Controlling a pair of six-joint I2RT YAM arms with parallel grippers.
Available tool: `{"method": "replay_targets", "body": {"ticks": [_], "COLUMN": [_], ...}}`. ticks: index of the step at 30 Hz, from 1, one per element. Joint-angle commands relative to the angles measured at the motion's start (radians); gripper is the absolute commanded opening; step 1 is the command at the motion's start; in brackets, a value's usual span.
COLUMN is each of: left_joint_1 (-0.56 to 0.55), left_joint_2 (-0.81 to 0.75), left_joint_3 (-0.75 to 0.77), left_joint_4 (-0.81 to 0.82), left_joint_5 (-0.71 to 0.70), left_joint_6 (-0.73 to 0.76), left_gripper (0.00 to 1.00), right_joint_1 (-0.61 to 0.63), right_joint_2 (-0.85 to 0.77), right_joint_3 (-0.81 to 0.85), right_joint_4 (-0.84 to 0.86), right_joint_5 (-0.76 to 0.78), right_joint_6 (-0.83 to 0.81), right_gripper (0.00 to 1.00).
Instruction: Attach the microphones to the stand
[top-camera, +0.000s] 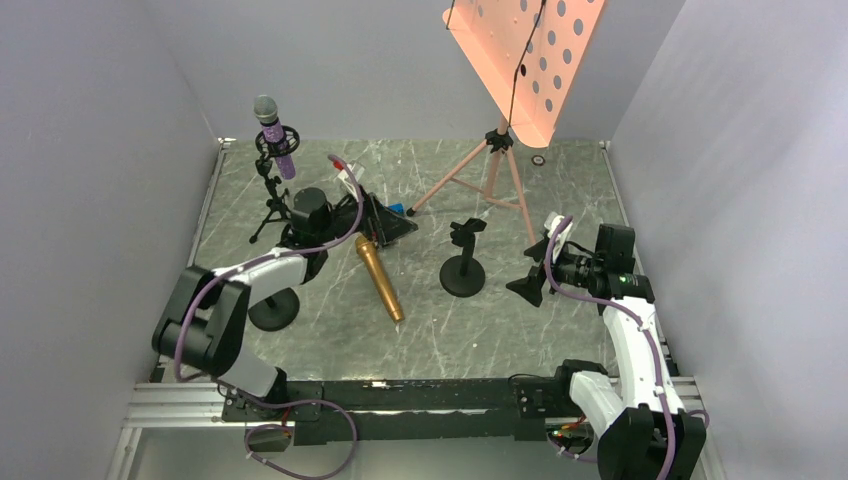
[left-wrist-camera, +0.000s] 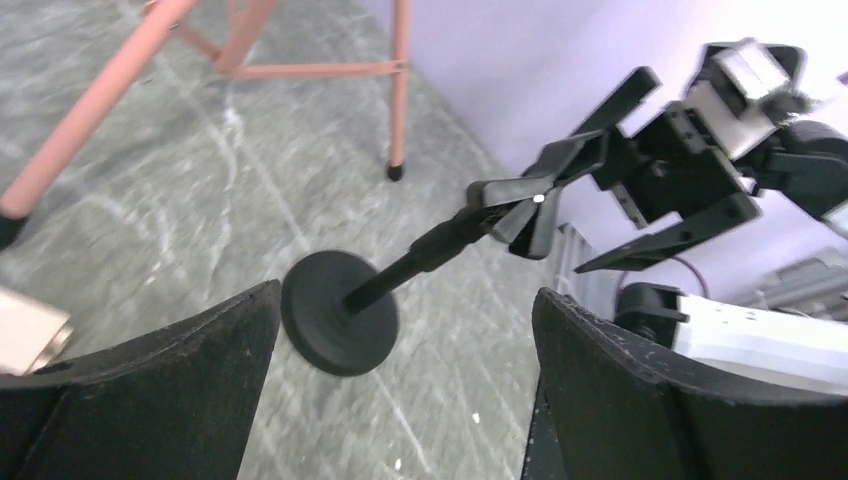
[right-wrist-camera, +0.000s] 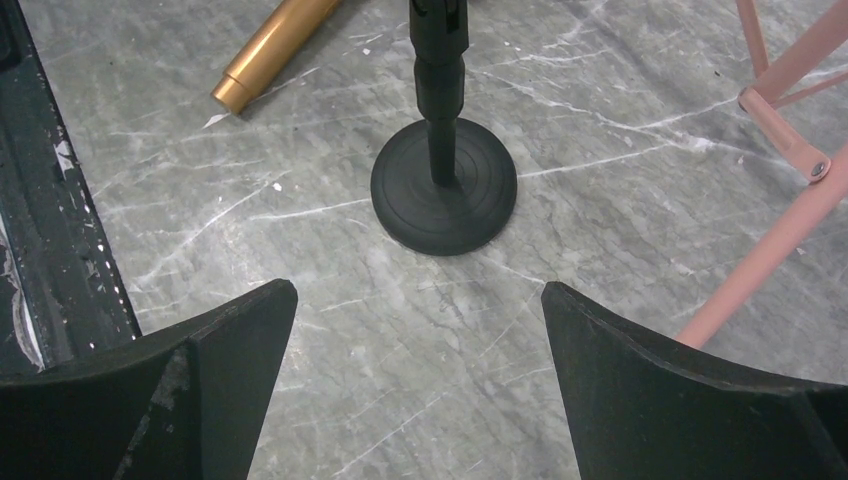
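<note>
Overhead, looking down on a grey marbled table (top-camera: 440, 340) between pale walls. At far left, purple microphone (top-camera: 272, 135) upright, silver mesh head on top, clipped into a small black tripod stand (top-camera: 270, 205). Near centre, gold microphone (top-camera: 380, 278) lying flat on the table, slanting from upper left to lower right, touching no stand. Just to its right, short black round-base stand (top-camera: 463, 270), clip on top empty. At the back, pink music stand (top-camera: 497, 170) on three splayed legs, perforated desk tilted.

Left gripper (top-camera: 390, 225) reaching toward the table's middle, just beyond the gold microphone's upper end, jaws spread wide, holding nothing. Right gripper (top-camera: 537, 258) just right of the round-base stand and facing it, jaws likewise spread wide and empty. Second round black base (top-camera: 272, 310) on the near left, partly hidden under the left arm.

From the left wrist, two black fingers (left-wrist-camera: 150, 390) far apart along the bottom edge, framing the round-base stand and, past it, the right gripper. From the right wrist, the same wide gap, framing that stand's base, with the gold microphone's flat end at upper left and pink legs at right.
</note>
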Motion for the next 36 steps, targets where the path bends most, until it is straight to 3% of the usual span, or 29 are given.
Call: {"method": "replay_targets", "body": {"ticks": [1,3,5,7,9,12,16,20,27,30,32,33,36], "left_joint_1": [-0.009,-0.028,-0.079,-0.185,-0.234,-0.195,-0.13,-0.159,-0.193,-0.191,-0.189,-0.189,-0.16], "left_joint_2": [0.094,0.078,-0.021,-0.093,-0.128,-0.153,-0.11,-0.071,-0.222,-0.267,-0.27,-0.26,-0.185], "left_joint_3": [-0.009,-0.006,0.042,0.111,0.115,0.074,0.031,0.048,0.01,-0.002,-0.015,-0.006,0.181], "left_joint_4": [0.546,0.462,0.099,-0.288,-0.363,-0.268,-0.04,0.037,-0.129,-0.206,-0.226,-0.241,-0.566], "left_joint_5": [0.239,0.23,0.124,-0.091,-0.22,-0.24,0.005,0.11,-0.046,-0.142,-0.199,-0.297,-0.591], "left_joint_6": [-0.21,-0.109,0.283,0.666,0.771,0.689,0.526,0.559,0.803,0.792,0.726,0.642,0.38], "left_gripper": [0.99,0.99,0.99,0.99,0.99,0.99,0.99,0.99,0.99,0.99,0.99,0.99,0.99], "right_joint_1": [0.004,0.005,0.006,0.007,0.008,0.013,0.014,0.02,0.141,0.174,0.182,0.183,0.182], "right_joint_2": [-0.001,0.0,0.003,0.003,0.001,0.003,0.002,0.001,0.043,0.065,0.065,0.065,0.062], "right_joint_3": [-0.009,-0.008,-0.007,-0.007,-0.008,-0.005,-0.006,-0.015,-0.047,-0.04,-0.041,-0.039,-0.033], "right_joint_4": [0.019,0.02,0.018,0.017,0.021,0.019,0.019,0.028,0.097,0.104,0.112,0.107,0.096], "right_joint_5": [-0.012,-0.013,-0.014,-0.012,-0.012,-0.008,-0.004,-0.013,0.021,0.035,0.043,0.046,0.061], "right_joint_6": [-0.026,-0.025,-0.027,-0.028,-0.026,-0.028,-0.031,-0.03,-0.061,-0.052,-0.041,-0.039,-0.033], "right_gripper": [1.0,1.0,1.0,1.0,1.0,1.0,1.0,1.0,1.0,1.0,1.0,1.0,1.0]}}
